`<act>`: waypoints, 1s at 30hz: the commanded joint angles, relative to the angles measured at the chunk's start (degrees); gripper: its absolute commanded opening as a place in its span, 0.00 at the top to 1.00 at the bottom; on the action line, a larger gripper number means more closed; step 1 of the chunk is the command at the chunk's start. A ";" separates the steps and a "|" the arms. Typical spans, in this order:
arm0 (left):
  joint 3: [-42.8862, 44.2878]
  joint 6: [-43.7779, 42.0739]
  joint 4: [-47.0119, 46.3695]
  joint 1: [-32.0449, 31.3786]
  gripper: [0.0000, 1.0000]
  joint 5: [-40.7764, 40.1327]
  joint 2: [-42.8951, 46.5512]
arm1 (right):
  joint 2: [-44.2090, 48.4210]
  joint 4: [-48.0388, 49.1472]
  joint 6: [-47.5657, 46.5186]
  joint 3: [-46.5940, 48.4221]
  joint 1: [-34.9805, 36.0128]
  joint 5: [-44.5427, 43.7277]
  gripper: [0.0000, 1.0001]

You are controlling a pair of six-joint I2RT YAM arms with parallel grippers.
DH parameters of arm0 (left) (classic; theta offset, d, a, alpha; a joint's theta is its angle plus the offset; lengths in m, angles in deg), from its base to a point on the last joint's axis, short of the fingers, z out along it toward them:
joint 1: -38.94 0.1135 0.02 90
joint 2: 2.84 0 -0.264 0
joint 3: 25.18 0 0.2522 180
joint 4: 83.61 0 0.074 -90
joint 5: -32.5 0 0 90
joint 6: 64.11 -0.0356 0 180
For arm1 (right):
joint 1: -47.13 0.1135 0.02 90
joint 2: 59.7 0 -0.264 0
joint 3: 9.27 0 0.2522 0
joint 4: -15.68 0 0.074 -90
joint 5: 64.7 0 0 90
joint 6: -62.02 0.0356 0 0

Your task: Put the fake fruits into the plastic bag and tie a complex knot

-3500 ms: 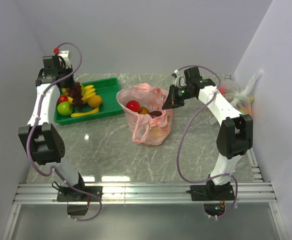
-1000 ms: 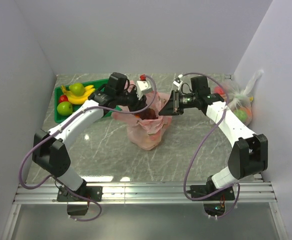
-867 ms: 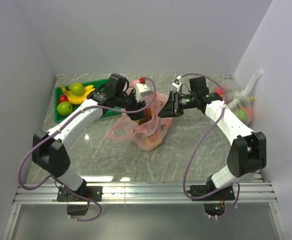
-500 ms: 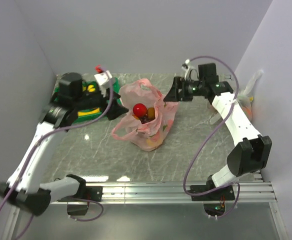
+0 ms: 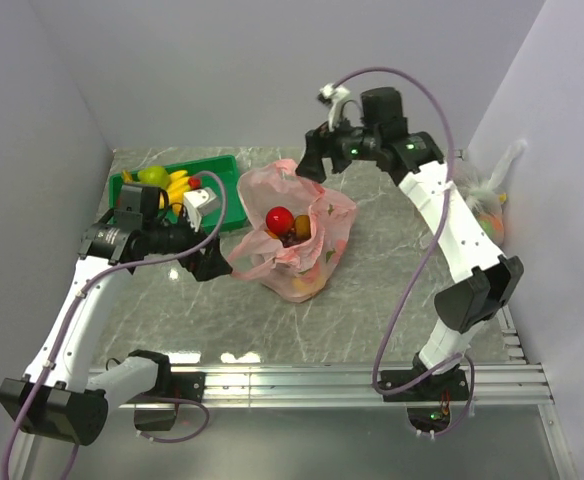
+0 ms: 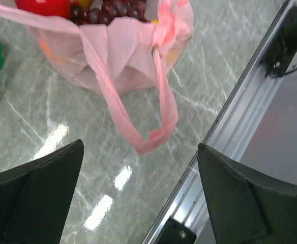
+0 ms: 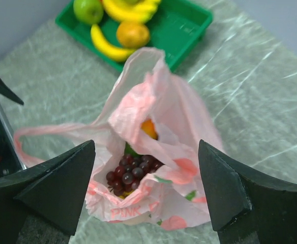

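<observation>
The pink plastic bag (image 5: 307, 262) stands open mid-table with a red fruit (image 5: 279, 218), an orange one (image 5: 302, 226) and dark grapes (image 7: 130, 175) inside. One handle loop (image 6: 153, 127) sticks out above the marble, and no knot is in view. My left gripper (image 5: 212, 262) is open just left of the bag, its fingers (image 6: 47, 178) wide apart and empty, the loop's end ahead of them. Above the bag's far side, my right gripper (image 5: 312, 165) is open too, looking down into the mouth of the bag (image 7: 164, 117) and holding nothing.
A green tray (image 5: 217, 170) at the back left holds a green apple (image 7: 87, 9), bananas (image 7: 108, 46) and an orange (image 7: 132, 33). A clear bag of fruit (image 5: 482, 195) leans at the right wall. The metal rail (image 6: 240, 101) runs along the near edge.
Both grippers have opened. My left arm swung from the tray to beside the bag; my right rose above the bag's far side. The bag has slumped open.
</observation>
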 commanded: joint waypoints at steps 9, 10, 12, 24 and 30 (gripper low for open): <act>-7.40 5.80 -4.35 -1.89 0.01 1.78 -0.49 | -4.22 -0.78 -2.24 -1.77 4.39 -6.49 0.16; -8.11 6.87 -5.67 -2.42 0.01 1.25 -0.66 | -4.48 -0.69 -2.15 -1.86 4.31 -6.67 0.17; -10.04 9.16 -8.91 -3.38 0.01 0.11 -1.63 | -4.83 -0.95 -1.80 -2.12 4.31 -6.85 0.21; -4.35 22.88 -18.43 -0.49 1.00 2.47 -2.24 | -0.71 -6.66 2.32 -0.36 -0.25 -3.78 1.00; 10.85 26.75 -17.98 4.16 1.00 2.66 -2.69 | 7.63 -8.25 4.61 0.08 -9.73 0.00 1.00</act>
